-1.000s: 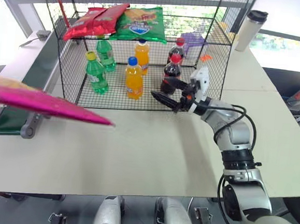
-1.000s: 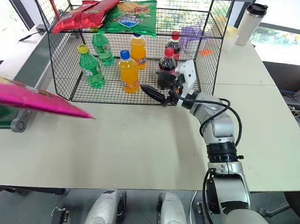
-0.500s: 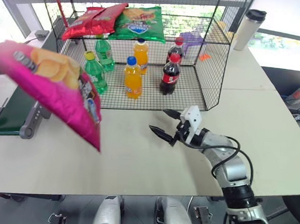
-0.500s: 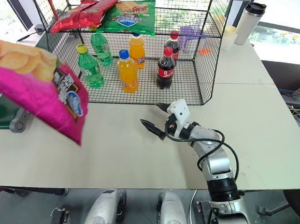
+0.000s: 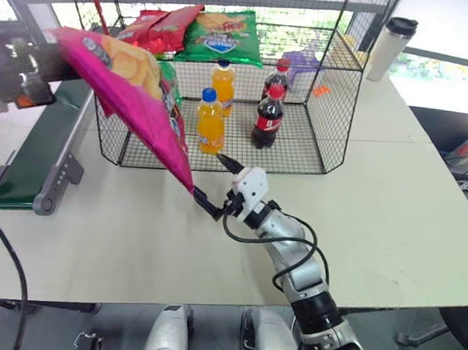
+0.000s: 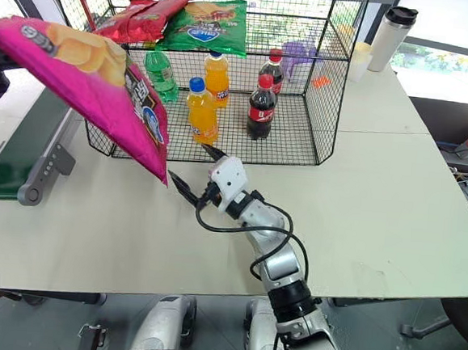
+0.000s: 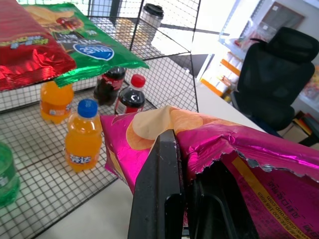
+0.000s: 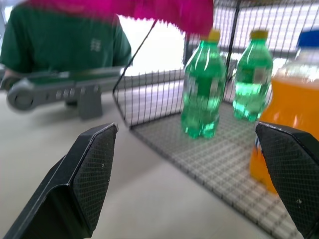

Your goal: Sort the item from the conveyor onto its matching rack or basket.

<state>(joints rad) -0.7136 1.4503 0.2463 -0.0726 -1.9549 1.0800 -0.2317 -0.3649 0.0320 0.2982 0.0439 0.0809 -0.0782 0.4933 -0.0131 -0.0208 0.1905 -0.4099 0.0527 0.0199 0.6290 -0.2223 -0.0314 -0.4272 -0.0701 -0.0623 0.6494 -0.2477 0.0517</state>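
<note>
The item, a magenta-pink chip bag (image 5: 135, 94), hangs tilted in the air in front of the rack's left side. My left gripper (image 7: 182, 149) is shut on its crimped upper edge. The bag's lower corner points down at my right gripper (image 5: 209, 177), which stands open above the table. That corner is close by one finger; whether they touch I cannot tell. The conveyor (image 5: 32, 159) runs along the table's left edge. The rack (image 5: 329, 93), a black wire cage, stands behind. Red bags (image 5: 160, 27) and a green bag (image 5: 225, 36) lie on its top shelf.
Inside the cage stand green bottles (image 8: 202, 89), orange bottles (image 5: 209, 124) and cola bottles (image 5: 268, 117). A purple thing (image 5: 304, 59) lies behind the cage's right part. A white tumbler (image 5: 388, 45) stands at the back right. A person in a green shirt (image 8: 65, 45) stands beyond the conveyor.
The bag has swung up and to the right, from over the conveyor to the cage's front. My open right gripper has drawn back from the cage and leftward to the bag's lower corner.
</note>
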